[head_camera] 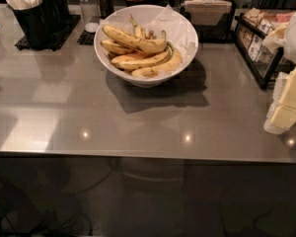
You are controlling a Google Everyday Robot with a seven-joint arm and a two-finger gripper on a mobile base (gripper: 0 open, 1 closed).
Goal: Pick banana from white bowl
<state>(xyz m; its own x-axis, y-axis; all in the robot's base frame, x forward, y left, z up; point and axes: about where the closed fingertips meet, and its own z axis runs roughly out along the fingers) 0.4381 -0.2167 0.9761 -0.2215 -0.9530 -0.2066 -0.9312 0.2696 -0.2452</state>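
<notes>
Camera view: banana (135, 41) topmost in white bowl (119, 73), gripper (288, 105) well apart at right edge, openness I cannot tell.

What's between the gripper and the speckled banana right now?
In the camera view, the black packet rack's edge, bare counter and then the white bowl's right rim separate the gripper, at the right edge, from the banana.

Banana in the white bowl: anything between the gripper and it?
The black packet rack's edge, partly. The gripper sits at the right edge; bare counter also lies between it and the white bowl, where the banana lies topmost.
</notes>
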